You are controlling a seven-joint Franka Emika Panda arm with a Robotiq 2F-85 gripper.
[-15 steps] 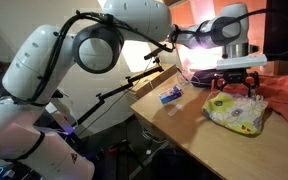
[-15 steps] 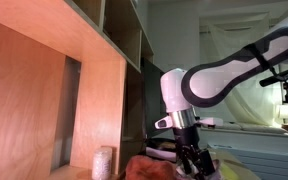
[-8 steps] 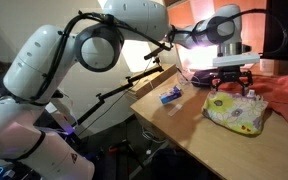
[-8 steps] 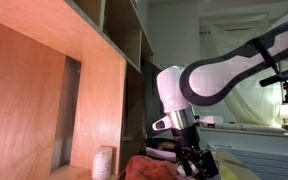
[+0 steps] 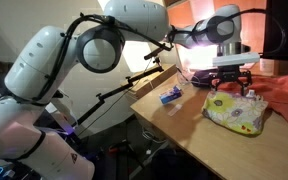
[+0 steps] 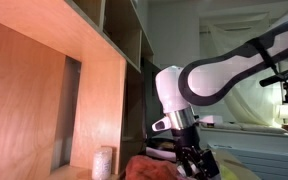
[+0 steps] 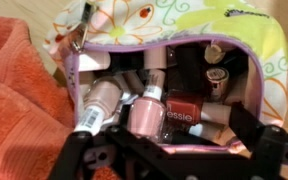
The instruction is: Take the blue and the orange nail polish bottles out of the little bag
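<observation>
The little bag [image 5: 236, 113] lies on the table with its mouth open, pale with flowers and lilac trim. In the wrist view the little bag [image 7: 184, 20] holds several nail polish bottles lying on their sides. Among them are an orange-red bottle [image 7: 184, 112] with white lettering, a pink bottle [image 7: 147, 115] and a pale bottle [image 7: 104, 98]. No blue bottle shows inside. My gripper [image 7: 169, 145] is open and empty, just above the bag's mouth [image 5: 234, 88], with a finger on each side of the orange-red bottle. A small blue item [image 5: 171, 95] lies on the table apart from the bag.
An orange-red cloth [image 5: 284, 95] lies bunched beside and under the bag, also in the wrist view [image 7: 19, 100]. The table's front edge [image 5: 174, 125] runs well away from the bag. Wooden shelving [image 6: 94, 60] and a pale roll [image 6: 104, 160] stand at the side.
The arm has shifted slightly sideways over the bag. The gripper stays open and the bottles have not moved.
</observation>
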